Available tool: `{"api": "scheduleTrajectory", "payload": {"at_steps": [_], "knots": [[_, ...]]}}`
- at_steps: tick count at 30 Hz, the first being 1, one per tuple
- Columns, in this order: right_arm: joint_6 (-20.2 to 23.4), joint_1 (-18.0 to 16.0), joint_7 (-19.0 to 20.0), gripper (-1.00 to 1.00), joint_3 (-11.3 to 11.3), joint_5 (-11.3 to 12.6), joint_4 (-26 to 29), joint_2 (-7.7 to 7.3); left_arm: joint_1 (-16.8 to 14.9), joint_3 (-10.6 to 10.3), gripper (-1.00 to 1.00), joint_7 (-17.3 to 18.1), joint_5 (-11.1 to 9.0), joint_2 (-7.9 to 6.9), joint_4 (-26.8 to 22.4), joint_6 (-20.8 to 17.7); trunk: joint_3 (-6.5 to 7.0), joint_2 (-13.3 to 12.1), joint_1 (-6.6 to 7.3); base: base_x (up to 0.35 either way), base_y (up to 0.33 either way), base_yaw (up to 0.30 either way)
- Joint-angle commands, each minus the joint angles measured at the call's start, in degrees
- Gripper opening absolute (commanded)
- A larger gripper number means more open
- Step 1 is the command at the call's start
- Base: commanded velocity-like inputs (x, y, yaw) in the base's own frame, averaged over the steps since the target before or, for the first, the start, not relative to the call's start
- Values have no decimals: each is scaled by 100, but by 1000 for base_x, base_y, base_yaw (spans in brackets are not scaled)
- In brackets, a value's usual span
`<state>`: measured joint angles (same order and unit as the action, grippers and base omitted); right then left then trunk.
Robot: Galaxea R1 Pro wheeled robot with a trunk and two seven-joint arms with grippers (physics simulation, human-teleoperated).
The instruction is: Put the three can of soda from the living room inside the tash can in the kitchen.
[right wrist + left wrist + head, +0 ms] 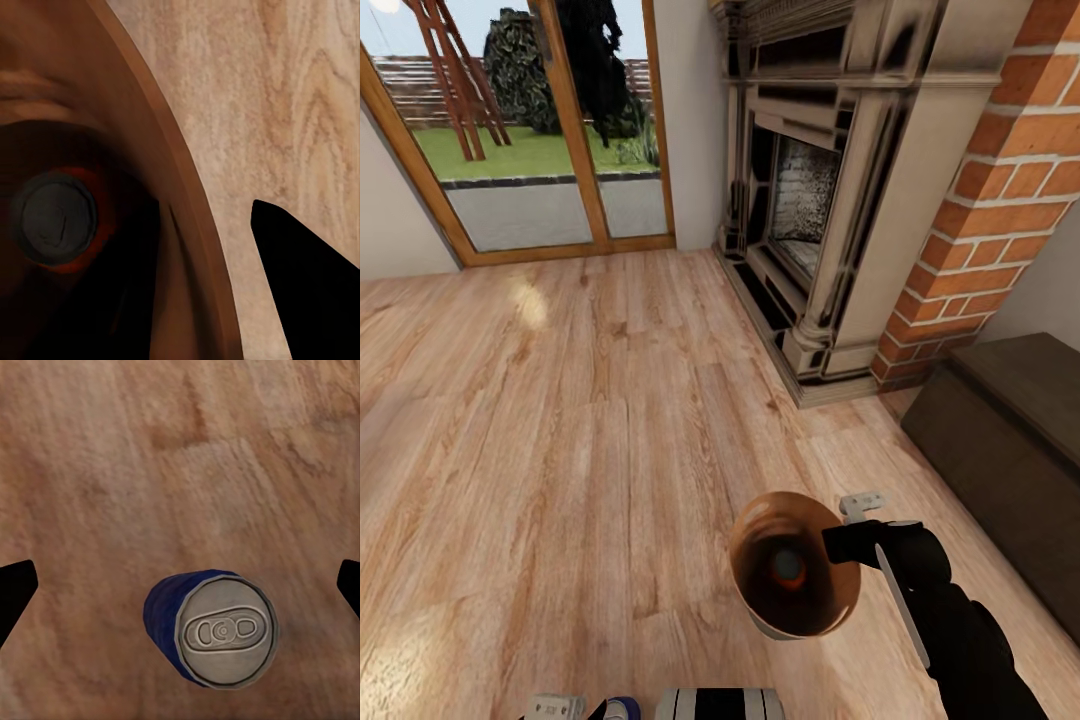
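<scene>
The tash can, copper-brown inside and pale outside, hangs above the plank floor at the lower right of the head view. My right gripper is shut on its rim, one finger outside the wall and the other inside. An orange can of soda with a grey top stands in the bin's bottom. A dark blue can of soda stands upright on the floor beneath my left gripper, which is open, its fingertips wide apart at either side and clear of the can. That can's top peeks in at the head view's bottom edge.
A dark-framed fireplace with a brick column stands ahead on the right. A low dark cabinet sits along the right wall. Wood-framed glass doors face a garden at the back left. Light wood floor spreads between.
</scene>
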<state>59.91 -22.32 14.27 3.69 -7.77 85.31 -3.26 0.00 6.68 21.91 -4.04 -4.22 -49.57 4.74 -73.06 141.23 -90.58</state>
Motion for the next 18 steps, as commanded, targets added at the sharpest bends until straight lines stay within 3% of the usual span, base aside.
{"api": "scheduleTrajectory", "payload": {"at_steps": [1, 8, 13, 18], "knots": [[9, -3, -4, -100, 5, 109, 2, 0, 0, 0, 100, -1, 0, 0, 0, 0, 0, 0, 0, 0, 0, 0], [9, -14, -4, -100, 15, 79, 3, 0, 0, 0, 100, 4, 2, 0, 0, 0, 0, 0, 0, 0, -33, 0], [9, -17, -4, -100, 17, 69, 3, 0, 0, 0, 100, 6, 3, 0, 0, 0, 0, 0, 0, 0, -207, 19], [9, -18, -10, -100, 21, 63, 3, 9, 0, 0, 100, 7, 0, 0, 0, -1, 0, 0, 0, 0, -254, 156]]}}
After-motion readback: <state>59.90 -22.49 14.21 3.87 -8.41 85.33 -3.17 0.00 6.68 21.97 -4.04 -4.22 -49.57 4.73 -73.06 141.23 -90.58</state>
